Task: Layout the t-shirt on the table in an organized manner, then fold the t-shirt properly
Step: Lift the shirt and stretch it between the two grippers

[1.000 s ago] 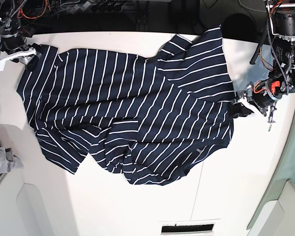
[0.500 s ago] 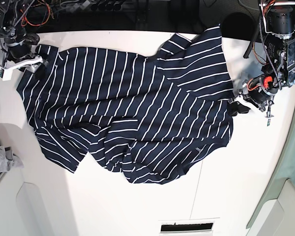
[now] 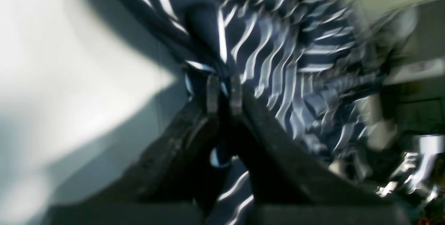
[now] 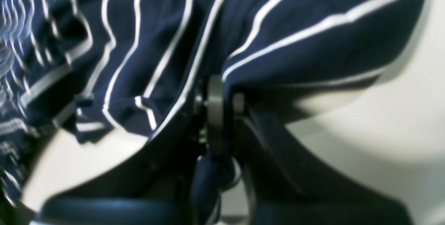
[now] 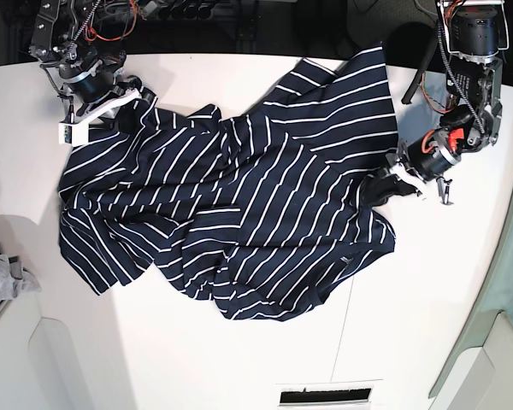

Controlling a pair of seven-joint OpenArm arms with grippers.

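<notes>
In the left wrist view, the left gripper (image 3: 222,94) had its two fingers drawn almost together, with a fold of the t-shirt (image 3: 274,54) pinched between the tips. Striped cloth fanned out from the tips toward twelve and two o'clock, heavily blurred. The table (image 3: 69,61) showed as a pale surface from eight to eleven o'clock, with the shirt's shadow on it.

In the right wrist view, the right gripper (image 4: 224,94) was likewise nearly shut, clamped on an edge of the t-shirt (image 4: 278,40). The cloth rose from the tips and spread from nine through two o'clock, and a bunch of it hung down between the fingers toward six. The white table (image 4: 382,131) lay at three to five o'clock.

In the base view, the t-shirt (image 5: 239,205) lay rumpled across the middle of the table (image 5: 410,342), creased and bunched. The right gripper (image 5: 120,96) gripped the shirt's corner at ten o'clock, near the far edge of the table. The left gripper (image 5: 393,181) held the shirt's edge at three o'clock, where the cloth was gathered into a dark bunch. A crumpled clear plastic bag sat at the frame's eight o'clock edge, apart from the shirt.
</notes>
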